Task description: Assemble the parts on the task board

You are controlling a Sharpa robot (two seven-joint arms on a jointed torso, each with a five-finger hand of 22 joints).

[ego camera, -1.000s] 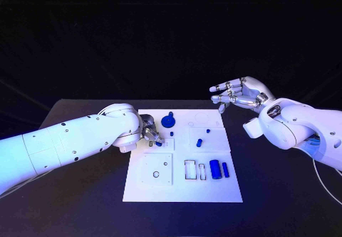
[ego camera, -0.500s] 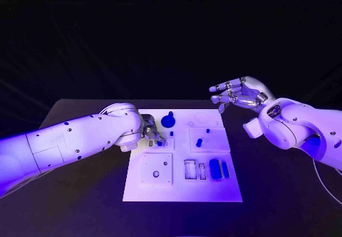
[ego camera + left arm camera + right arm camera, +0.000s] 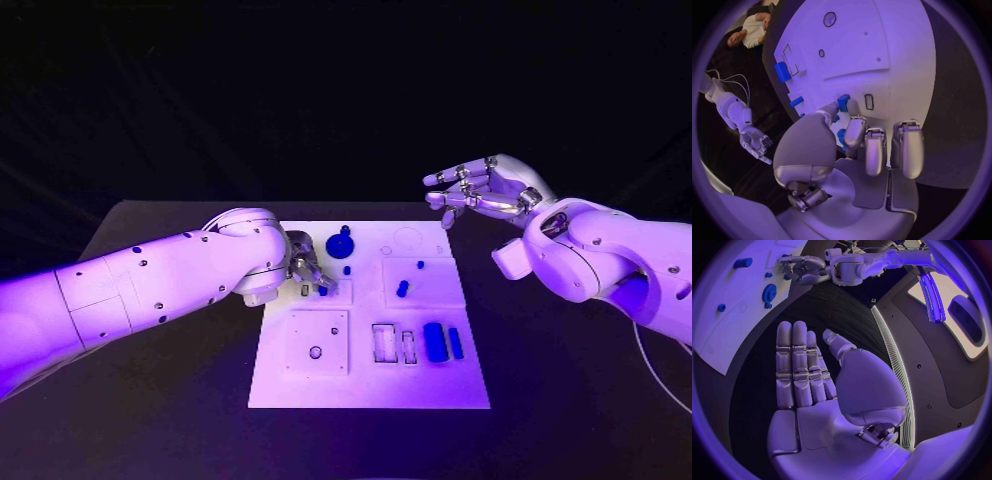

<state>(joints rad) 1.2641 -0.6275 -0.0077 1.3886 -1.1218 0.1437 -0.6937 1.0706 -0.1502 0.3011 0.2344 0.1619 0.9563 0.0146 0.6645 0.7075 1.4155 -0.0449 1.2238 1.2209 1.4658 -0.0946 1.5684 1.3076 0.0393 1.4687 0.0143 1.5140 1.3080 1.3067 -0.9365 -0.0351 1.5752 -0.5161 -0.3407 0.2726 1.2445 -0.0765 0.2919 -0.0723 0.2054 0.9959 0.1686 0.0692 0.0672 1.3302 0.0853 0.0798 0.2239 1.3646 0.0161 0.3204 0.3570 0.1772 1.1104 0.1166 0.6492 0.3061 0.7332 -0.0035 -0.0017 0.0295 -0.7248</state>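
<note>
While the white task board (image 3: 369, 385) lies flat in the middle of the black table (image 3: 144, 420), its blue parts sit scattered across it: a round gear-like part (image 3: 340, 244) near the far edge, a short peg (image 3: 404, 288) on a raised square near the centre, and a thick cylinder (image 3: 434, 342) beside a thinner bar (image 3: 456, 343) toward the near right, next to two small rectangular recesses (image 3: 385, 343). A square plate with a round hole (image 3: 316, 343) occupies the near left of the board. The left hand (image 3: 303, 268) rests low over the board's left edge, its fingers curled down, thumb and a finger meeting at a small blue part (image 3: 842, 103) that stands against the board; whether it is truly pinched cannot be told. The right hand (image 3: 480, 190) hangs in the air past the board's far right corner, well apart from it, fingers straight, side by side and holding nothing.
</note>
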